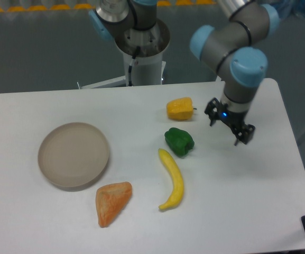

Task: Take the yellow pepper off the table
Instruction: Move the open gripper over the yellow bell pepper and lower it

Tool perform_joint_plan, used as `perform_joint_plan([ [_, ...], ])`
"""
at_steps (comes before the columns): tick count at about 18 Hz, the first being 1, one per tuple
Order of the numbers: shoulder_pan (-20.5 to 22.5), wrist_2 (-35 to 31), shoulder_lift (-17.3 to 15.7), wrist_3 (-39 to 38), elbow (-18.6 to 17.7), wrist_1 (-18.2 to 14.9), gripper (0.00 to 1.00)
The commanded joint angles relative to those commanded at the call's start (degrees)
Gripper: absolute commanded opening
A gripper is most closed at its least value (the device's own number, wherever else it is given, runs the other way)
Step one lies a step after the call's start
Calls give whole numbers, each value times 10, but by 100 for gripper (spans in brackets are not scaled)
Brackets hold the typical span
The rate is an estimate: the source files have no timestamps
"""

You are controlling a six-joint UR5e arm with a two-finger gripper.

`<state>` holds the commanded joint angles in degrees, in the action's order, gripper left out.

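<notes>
The yellow pepper (179, 109) is small, blocky and yellow-orange, with a tiny dark stem on its right. It lies on the white table (46, 106) right of centre, towards the back. My gripper (228, 129) hangs open and empty to the right of the pepper, slightly nearer the front, with a gap between them. Its two dark fingers point down over the table.
A green pepper (179, 142) lies just in front of the yellow pepper. A long curved yellow banana-like item (172, 180) lies in front of that. An orange-red triangular piece (112, 201) and a round beige plate (73, 155) are at the left. The table's right edge is near the gripper.
</notes>
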<state>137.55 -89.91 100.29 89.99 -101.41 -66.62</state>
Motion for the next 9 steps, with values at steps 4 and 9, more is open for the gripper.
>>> perform_joint_plan([
  [4,1,0,-57,124,-91,4,100],
  [9,3,0,-78,138,-136,3,100],
])
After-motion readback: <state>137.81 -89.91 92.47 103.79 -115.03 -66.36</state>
